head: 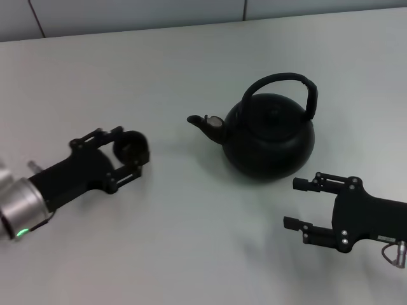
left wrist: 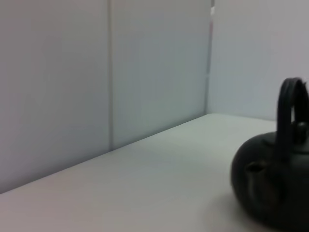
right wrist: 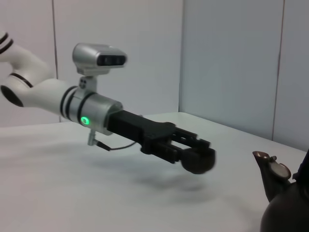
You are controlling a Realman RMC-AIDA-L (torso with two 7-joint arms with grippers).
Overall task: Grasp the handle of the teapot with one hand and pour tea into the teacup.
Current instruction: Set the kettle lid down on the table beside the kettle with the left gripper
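The teapot (head: 268, 136) stands mid-table, spout toward the left gripper (head: 130, 152), which apparently clamps the teacup (head: 131, 146) (lifted off the table). The right gripper (head: 304, 203), spread empty, sits nearer the handle (head: 286, 86).

Teapot (left wrist: 273, 188) cut off by frame edge, both wrist views.

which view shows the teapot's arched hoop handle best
The head view: the tall black arched hoop handle shows whole above the round matte black teapot. The left wrist view catches it edge-on; the right wrist view misses it.
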